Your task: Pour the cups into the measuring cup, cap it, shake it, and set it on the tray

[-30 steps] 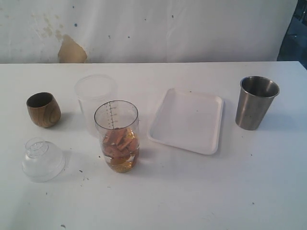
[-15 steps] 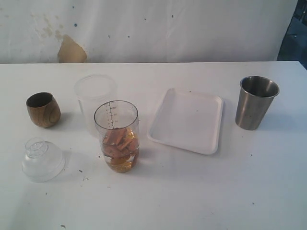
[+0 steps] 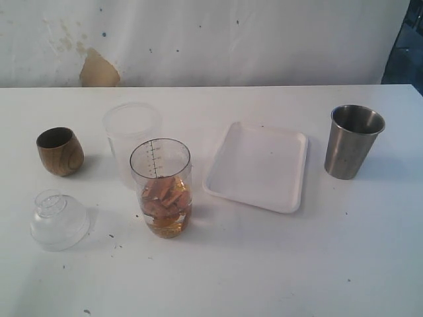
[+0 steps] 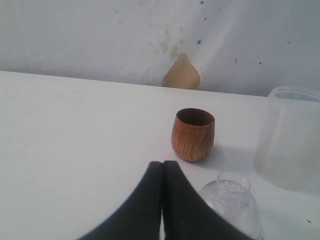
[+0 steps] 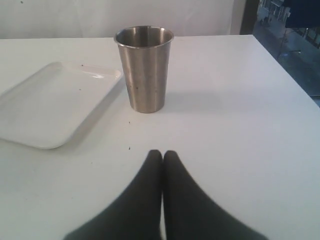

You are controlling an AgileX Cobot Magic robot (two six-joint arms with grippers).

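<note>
- Measuring cup [image 3: 160, 188], left of table centre, holds brown chunks in amber liquid; white tray [image 3: 291, 198] at its 3 o'clock, clear dome lid [image 3: 58, 220] at 8 o'clock.
- Probably light, stiff, slick plastic, bottom-heavy; best gripped mid-wall.
- Left gripper [image 4: 163, 165] and right gripper [image 5: 162, 154]: fingers pressed together, holding nothing.
- Nothing has shifted since a second ago.

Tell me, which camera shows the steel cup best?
The right wrist view: the steel cup stands close and whole, rim to base. The exterior view shows the steel cup smaller, at the right. The left wrist view does not show it.
</note>
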